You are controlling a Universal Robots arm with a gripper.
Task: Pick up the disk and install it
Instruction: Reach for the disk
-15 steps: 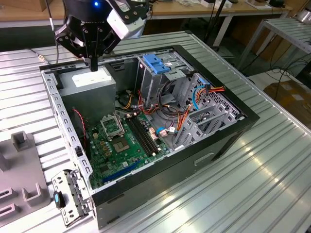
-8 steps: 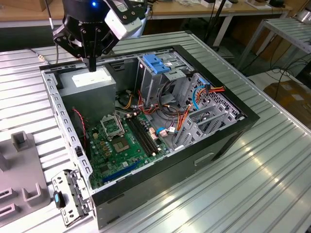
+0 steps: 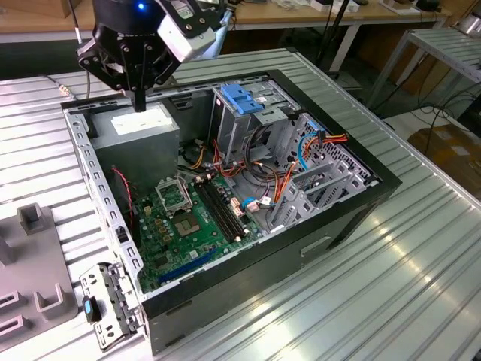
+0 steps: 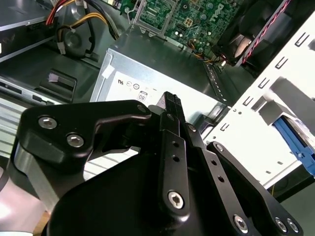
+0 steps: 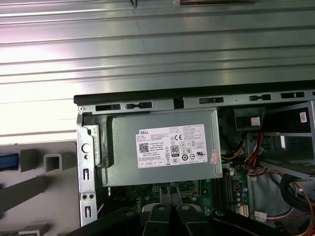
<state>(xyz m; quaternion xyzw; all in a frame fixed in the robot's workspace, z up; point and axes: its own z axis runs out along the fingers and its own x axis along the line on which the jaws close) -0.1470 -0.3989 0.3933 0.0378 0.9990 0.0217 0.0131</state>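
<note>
While the tool (image 3: 139,105) hangs closed, empty, above the power box (image 3: 139,131), we judge the disk rigid, fragile: grip its edges.

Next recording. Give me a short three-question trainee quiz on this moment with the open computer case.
1. True or false: the gripper hangs above the grey power-supply box.
2. In the exterior view, what sits atop the metal cage? A) a light-blue plastic latch B) a red fan C) a screwdriver
3. Short answer: what colour is the sticker on the power-supply box?
Key: 1 true; 2 A; 3 white.
</note>
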